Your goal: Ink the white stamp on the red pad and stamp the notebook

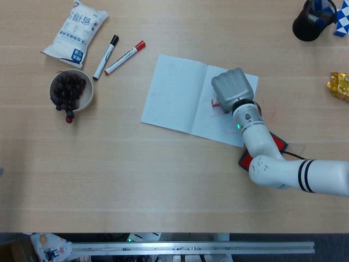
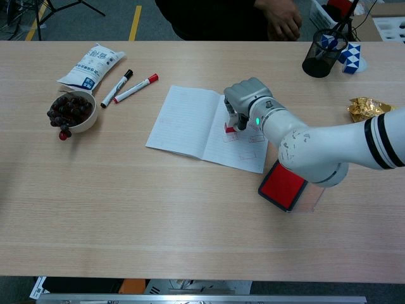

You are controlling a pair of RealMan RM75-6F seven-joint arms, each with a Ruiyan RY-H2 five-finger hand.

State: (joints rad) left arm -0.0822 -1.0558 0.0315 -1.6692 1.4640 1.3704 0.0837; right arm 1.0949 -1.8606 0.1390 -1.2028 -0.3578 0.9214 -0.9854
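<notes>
My right hand [image 2: 248, 100]: it is curled around the white stamp [image 2: 231, 126] and holds it down on the page.
White stamp: it stands on the right page of the notebook [image 2: 190, 120]. In the head view my hand hides most of it.
Notebook: it lies open in the middle of the table [image 2: 158, 209]. I see faint red marks on the right page, near my hand.
Red pad [image 2: 283, 184]: it sits just off the notebook's near right corner, partly under my arm.
My left hand: I cannot see it in either view.
Other things: a bowl of dark fruit [image 1: 70, 90], two markers [image 1: 117, 54] and a white bag [image 1: 76, 30] lie far off to the left.
</notes>
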